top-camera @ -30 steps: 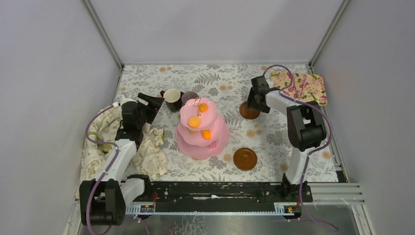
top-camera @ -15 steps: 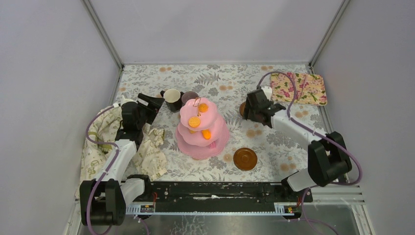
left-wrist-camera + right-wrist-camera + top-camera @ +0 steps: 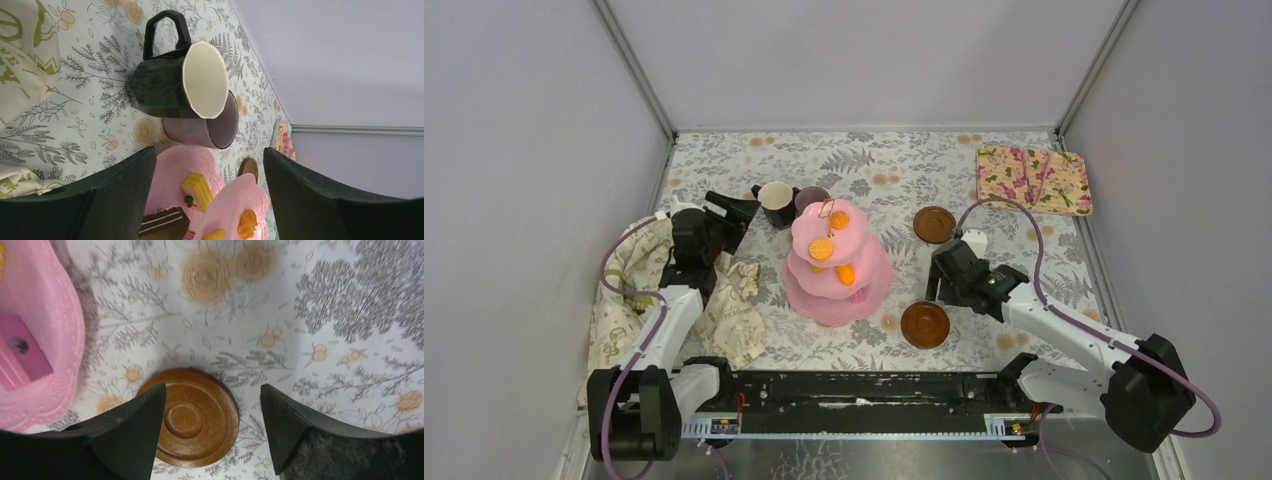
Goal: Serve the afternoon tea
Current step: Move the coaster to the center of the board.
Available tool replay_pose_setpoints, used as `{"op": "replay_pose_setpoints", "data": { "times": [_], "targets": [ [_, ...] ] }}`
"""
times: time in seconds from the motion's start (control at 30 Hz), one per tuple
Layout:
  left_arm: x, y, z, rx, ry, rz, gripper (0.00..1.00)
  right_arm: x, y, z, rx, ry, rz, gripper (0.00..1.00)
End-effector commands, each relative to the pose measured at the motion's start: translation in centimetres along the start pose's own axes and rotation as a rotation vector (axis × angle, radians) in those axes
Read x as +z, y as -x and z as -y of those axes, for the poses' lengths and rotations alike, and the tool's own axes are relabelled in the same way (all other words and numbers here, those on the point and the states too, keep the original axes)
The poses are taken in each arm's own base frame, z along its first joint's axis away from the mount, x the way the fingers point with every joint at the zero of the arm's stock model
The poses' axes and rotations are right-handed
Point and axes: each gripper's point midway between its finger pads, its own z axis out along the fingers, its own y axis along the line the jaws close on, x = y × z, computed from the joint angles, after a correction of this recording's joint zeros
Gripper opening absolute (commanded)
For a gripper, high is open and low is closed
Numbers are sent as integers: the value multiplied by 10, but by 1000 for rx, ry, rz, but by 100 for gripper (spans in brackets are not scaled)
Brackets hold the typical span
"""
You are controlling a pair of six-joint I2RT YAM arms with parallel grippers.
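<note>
Afternoon tea laid out on a leaf-printed surface [image 3: 874,160]: a pink three-tier cake stand [image 3: 864,280] with a gold loop handle [image 3: 827,208] stands at centre frame in the overhead view. Orange sweets [image 3: 821,248] show on its upper tiers, a pink sweet [image 3: 20,352] lies on the bottom tier, and a dark layered slice [image 3: 162,220] sits beside a yellow one [image 3: 198,187].

Just upper left of the stand, two dark mugs stand upright and touching. The pale-lined mug [image 3: 776,203] has its handle turned toward the left of the frame. The second mug [image 3: 810,199] is tucked against the stand's bottom tier.

The left end effector [image 3: 736,208], at left of centre, points at the mugs with its jaws wide apart and nothing between them; it is near the pale-lined mug but apart from it. Under its arm a beige cloth [image 3: 639,290] lies rumpled along the left edge.

The right end effector [image 3: 936,290], right of the stand, hangs over the near saucer [image 3: 925,324], also spread wide and empty. In its wrist view the brown disc sits between the two fingers [image 3: 125,435]; they do not touch it.

The far saucer [image 3: 935,224] lies alone, upper right of the stand. A floral tray [image 3: 1034,179] occupies the upper right corner, well apart from the rest.
</note>
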Motion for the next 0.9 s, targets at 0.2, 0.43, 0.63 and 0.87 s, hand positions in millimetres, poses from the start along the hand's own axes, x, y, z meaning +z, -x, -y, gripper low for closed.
{"op": "replay_pose_setpoints", "data": {
  "times": [0.2,0.43,0.63,0.87],
  "targets": [
    [0,7,12,1,-64,24,85,0,-62,10,49,-6,-125,76],
    [1,6,12,-2,-66,20,85,0,-79,10,40,-2,-154,77],
    [1,5,10,-4,-62,19,85,6,-94,12,41,-21,-183,77],
    [0,5,11,-5,-65,19,85,15,-97,24,63,-103,-162,73]
  ]
}}
